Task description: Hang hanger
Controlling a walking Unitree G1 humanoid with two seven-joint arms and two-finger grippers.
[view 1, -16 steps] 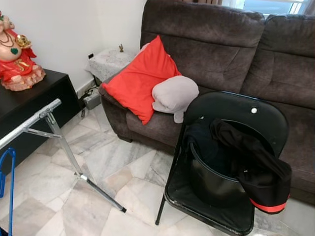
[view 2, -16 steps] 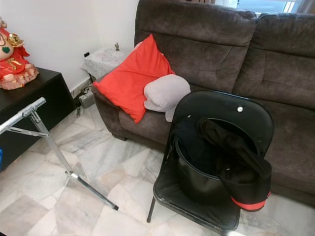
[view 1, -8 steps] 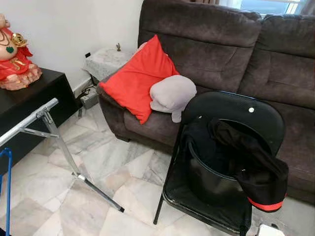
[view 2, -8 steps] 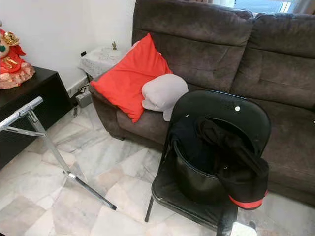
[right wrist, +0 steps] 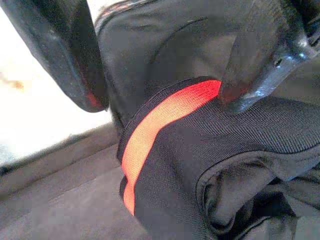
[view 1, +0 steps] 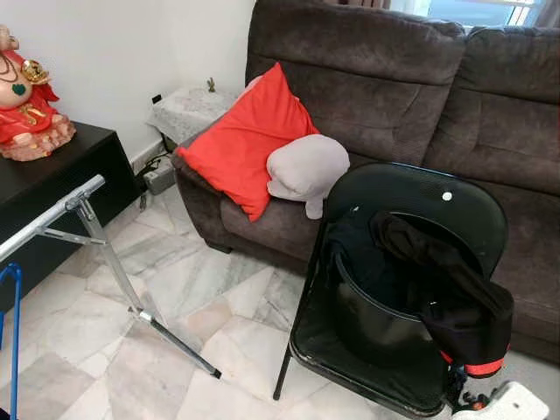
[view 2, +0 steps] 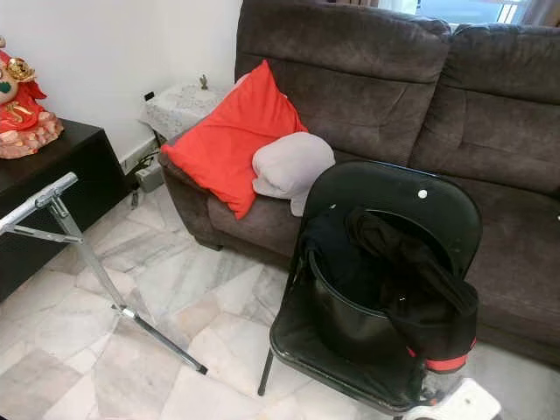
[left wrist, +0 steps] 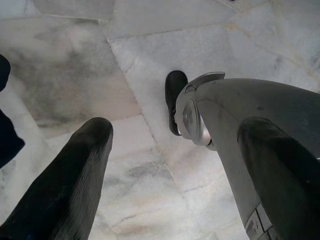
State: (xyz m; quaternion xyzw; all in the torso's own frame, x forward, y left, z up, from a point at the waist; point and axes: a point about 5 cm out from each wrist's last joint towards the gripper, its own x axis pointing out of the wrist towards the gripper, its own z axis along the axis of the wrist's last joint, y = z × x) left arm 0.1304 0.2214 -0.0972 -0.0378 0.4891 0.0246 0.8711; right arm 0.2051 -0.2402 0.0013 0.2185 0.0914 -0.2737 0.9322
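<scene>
Black garment (right wrist: 210, 165) with orange band (right wrist: 160, 120) sits right at our right gripper (right wrist: 160, 60), fingers apart; its tip touches the band. Left gripper (left wrist: 170, 165) spread above marble floor (left wrist: 150, 45). Blue hanger (view 1: 10, 332) far off.

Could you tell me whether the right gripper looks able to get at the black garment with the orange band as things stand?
Probably yes: the right gripper is open right at the black garment, its fingers straddling the orange band, nothing between.

Both head views look down at the chair (view 1: 411, 262); the left wrist view faces the floor (left wrist: 75, 75), the right wrist view sits close to the cloth (right wrist: 210, 150).
</scene>
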